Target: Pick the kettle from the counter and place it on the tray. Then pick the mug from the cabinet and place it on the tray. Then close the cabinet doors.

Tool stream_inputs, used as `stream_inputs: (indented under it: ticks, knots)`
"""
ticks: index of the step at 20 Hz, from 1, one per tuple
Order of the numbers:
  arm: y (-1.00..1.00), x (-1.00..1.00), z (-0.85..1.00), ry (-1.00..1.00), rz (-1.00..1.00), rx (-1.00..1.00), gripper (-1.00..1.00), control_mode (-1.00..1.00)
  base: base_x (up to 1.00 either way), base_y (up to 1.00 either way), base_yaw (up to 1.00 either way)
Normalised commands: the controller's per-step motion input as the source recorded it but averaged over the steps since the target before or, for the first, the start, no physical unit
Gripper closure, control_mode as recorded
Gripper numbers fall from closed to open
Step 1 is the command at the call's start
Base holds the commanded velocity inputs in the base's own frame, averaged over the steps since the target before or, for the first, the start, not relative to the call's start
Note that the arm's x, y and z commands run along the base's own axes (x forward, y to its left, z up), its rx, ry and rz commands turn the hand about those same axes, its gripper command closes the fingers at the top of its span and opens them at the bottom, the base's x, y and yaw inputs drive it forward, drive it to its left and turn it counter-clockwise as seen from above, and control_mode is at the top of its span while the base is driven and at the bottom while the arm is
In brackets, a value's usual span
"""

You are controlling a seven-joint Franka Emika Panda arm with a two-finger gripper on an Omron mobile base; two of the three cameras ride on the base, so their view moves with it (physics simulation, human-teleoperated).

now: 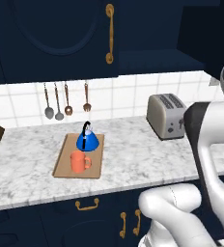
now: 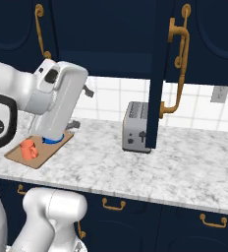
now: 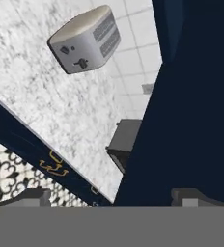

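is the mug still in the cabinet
No, the mug stands on the tray in front of the kettle.

arm (image 2: 57, 106): glossy white rounded shells | joints: dark grey-black bands between the white segments | marking: small white emblem on the black band of the nearest link | base: bulbous white housing | gripper (image 3: 116, 198): two small dark grey finger tips (image 3: 34, 197), blocky, flat-topped, set wide apart
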Motion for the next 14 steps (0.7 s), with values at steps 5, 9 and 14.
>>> stream_inputs:
  ticks: [5, 9, 14]
  knots:
    - [-0.75, -0.46, 0.0, 0.0, -0.35, 0.0, -1.0, -1.0, 0.0, 0.0, 0.0]
    - [-0.87, -0.45, 0.03, 0.0, -0.28, 0.0, -1.0, -1.0, 0.0, 0.0, 0.0]
    - [-0.8, -0.48, 0.0, -0.01, -0.02, -0.03, -1.0, -1.0, 0.0, 0.0, 0.0]
